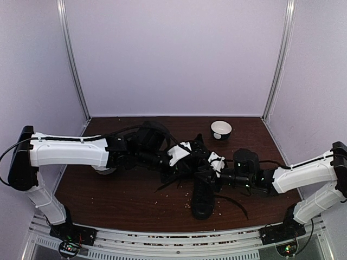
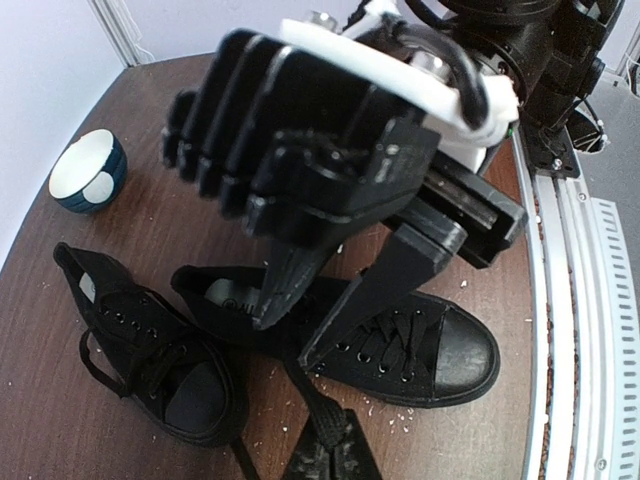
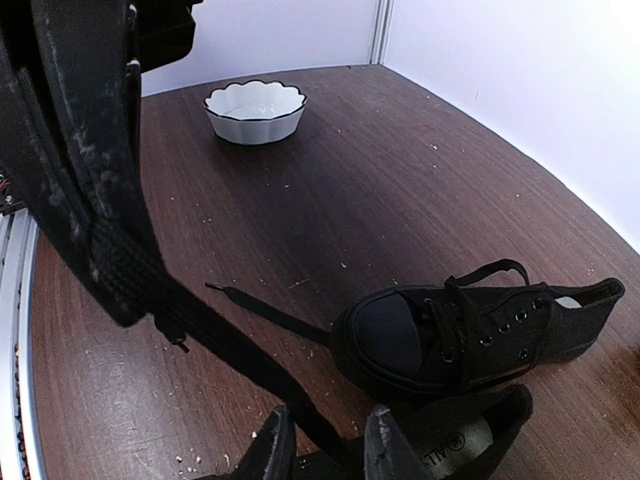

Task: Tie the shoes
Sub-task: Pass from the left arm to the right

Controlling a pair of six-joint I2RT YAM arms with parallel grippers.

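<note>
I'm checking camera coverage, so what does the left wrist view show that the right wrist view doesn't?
Only the left wrist view shows the blue-and-white bowl. Only the right wrist view shows the white scalloped bowl. Both show the two black sneakers, one only partly in the right wrist view, the black lace pinched in the shut left gripper, and the brown table.
</note>
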